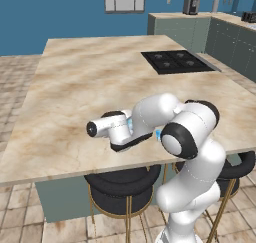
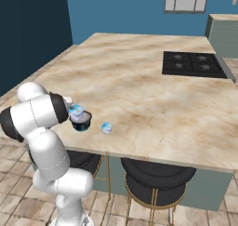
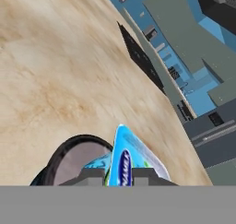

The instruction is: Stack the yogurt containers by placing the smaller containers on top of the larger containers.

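near the front edge of the beige marbled stone island counter (image 2: pixel 139 81), the squat round dark navy cup with a pale grey top (image 2: pixel 81 122) stands upright, just in from the rim above a black round-seated stool with brass legs (image 2: pixel 158 178). the tiny glossy pale-blue and white cup (image 2: pixel 77 110) sits tilted over the dark cup's mouth, its lower edge at or just above the flared rim; whether it rests fully on the lid cannot be told. in the hand view the pale-blue cup (image 3: pixel 131 161) lies between the two small dark finger tips, with the dark cup's grey lid (image 3: pixel 78 161) just to the left of it. the two-finger gripper (image 3: pixel 117 177) stands narrow, its tips close against the sides of the little cup; whether they press it or have a slight gap cannot be told. in the left base view the white arm folds low over the counter edge and hides most of both cups, only a sliver of pale blue showing beside the wrist. a second small pale-blue and white container (image 2: pixel 107 127) lies on the counter just to the right of the dark cup, apart from it. a black built-in cooktop (image 2: pixel 195 64) sits at the far right of the counter, well apart from the cups.
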